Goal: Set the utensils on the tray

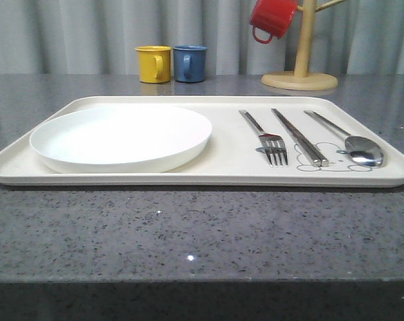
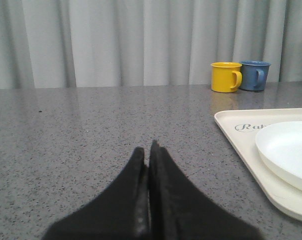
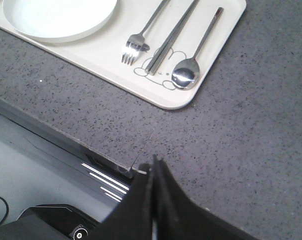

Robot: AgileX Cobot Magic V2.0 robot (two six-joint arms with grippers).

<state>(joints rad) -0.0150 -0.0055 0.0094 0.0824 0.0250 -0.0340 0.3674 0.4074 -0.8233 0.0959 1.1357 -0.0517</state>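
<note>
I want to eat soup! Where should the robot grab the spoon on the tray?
Probably the spoon by its thin straight handle, coming from above. It lies flat on the tray, its bowl toward the robot, so the handle's narrow sides suit the fingers. The chopsticks lie close beside, so care is needed.

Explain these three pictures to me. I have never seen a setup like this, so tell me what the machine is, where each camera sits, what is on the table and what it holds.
This is a two-armed robot at a grey table. The front view looks forward over the table. The other two come from cameras on each wrist, so the dark wedges are the left gripper and right gripper, fingers shut and holding nothing.

On the cream tray lie a white plate, a fork, chopsticks and a spoon. Behind it stand a yellow mug, a blue mug and a wooden rack with a red mug hanging on it.
</note>
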